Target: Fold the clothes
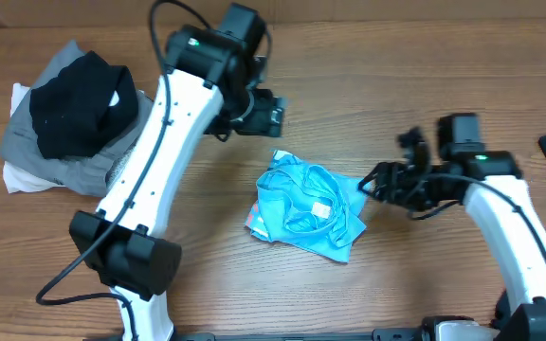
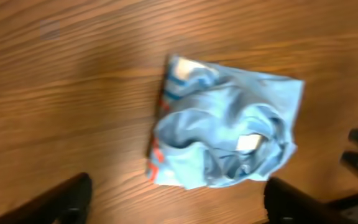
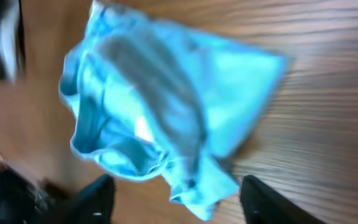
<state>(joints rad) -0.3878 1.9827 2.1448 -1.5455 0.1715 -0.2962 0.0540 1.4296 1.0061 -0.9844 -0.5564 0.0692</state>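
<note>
Wood, cloth and plastic in your view

Your table [image 1: 425, 57] is brown wood, its grain plain to see, with a low sheen. The shirt [image 1: 309, 210] at centre is thin, soft blue cloth, matt and crumpled. The pile [image 1: 69, 118] at upper left is cloth too, with matt black on top and grey and white beneath. The left arm [image 1: 159, 142] and right arm [image 1: 519, 227] wear smooth white shells that look like plastic with a slight gloss. The left gripper [image 2: 179, 202] and right gripper [image 3: 179, 199] look black and matt.

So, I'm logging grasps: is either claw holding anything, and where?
Nothing is held: left claw and right claw are open, the blue T-shirt lying loose on the table.
</note>
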